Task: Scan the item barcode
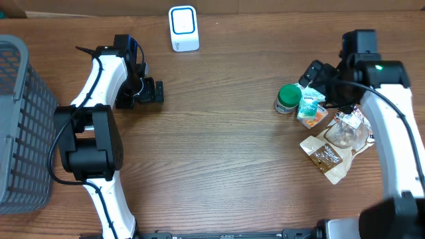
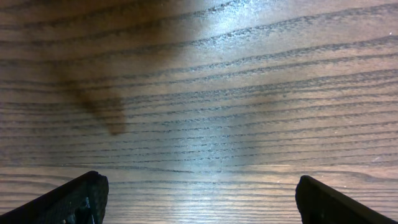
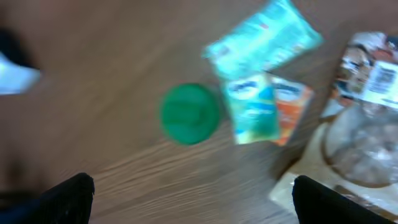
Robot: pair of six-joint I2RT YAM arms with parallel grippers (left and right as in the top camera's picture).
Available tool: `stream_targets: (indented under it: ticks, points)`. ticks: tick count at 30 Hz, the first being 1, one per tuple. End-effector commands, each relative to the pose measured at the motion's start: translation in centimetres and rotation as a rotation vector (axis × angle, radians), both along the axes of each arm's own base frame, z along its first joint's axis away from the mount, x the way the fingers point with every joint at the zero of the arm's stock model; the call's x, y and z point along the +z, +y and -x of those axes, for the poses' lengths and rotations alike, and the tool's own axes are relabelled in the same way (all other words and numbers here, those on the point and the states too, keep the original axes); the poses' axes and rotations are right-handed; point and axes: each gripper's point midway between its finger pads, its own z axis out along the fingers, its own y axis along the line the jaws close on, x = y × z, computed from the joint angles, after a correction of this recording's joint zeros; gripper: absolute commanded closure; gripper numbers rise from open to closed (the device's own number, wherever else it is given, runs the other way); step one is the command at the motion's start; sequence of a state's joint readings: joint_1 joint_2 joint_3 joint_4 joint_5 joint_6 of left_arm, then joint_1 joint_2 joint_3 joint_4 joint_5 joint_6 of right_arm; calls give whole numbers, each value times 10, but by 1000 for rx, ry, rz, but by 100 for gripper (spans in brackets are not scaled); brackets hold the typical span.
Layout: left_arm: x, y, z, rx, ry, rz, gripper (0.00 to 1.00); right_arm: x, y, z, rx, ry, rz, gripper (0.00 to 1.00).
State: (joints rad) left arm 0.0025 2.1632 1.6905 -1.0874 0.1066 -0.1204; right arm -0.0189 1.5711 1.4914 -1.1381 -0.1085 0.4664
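Note:
Several items lie in a pile at the right of the table: a green-lidded jar [image 1: 288,97] [image 3: 189,114], a teal and orange packet [image 1: 311,107] [image 3: 266,107], and a brown and white bag [image 1: 346,130] [image 3: 367,134] with a clear window and a white label. A white scanner [image 1: 183,28] stands at the far middle. My right gripper [image 1: 315,73] [image 3: 199,205] hovers open over the pile, holding nothing. My left gripper [image 1: 151,91] [image 2: 199,199] is open over bare wood at the left.
A grey mesh basket [image 1: 20,119] fills the left edge. A second teal packet [image 3: 264,40] lies beyond the jar in the blurred right wrist view. Wooden tabletop [image 1: 212,153] stretches between the two arms.

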Motion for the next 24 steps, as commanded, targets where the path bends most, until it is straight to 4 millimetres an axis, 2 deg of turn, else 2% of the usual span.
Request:
stream_targets:
  ticks: [1, 6, 8, 9, 11, 14, 17, 20, 24]
  points:
    - [20, 2, -9, -5, -59, -6, 1, 98, 27, 19, 105, -279, -86, 0]
    - [20, 2, -9, -5, -59, -6, 0, 170, 33, 71, 135, -516, -79, 0]
    - [20, 2, -9, -5, -60, -6, 0, 191, 32, 95, 138, -591, -75, 0]
    - [20, 2, -9, -5, -59, -6, 0, 206, 29, 116, 127, -657, -57, 0]
    - [20, 2, -9, -5, -59, -6, 0, 222, 21, 136, 98, -732, -22, 0]
    - [20, 2, -9, -5, -59, -6, 1, 239, 10, 162, 51, -817, 27, 0]
    - [20, 2, -9, -5, -59, -6, 0, 247, -1, 179, 2, -864, 71, 0]
    - [20, 2, -9, -5, -59, -6, 0, 249, -7, 187, -24, -883, 94, 0]
    - [20, 2, -9, -5, -59, -6, 0, 249, -8, 187, -8, -884, 120, 0]
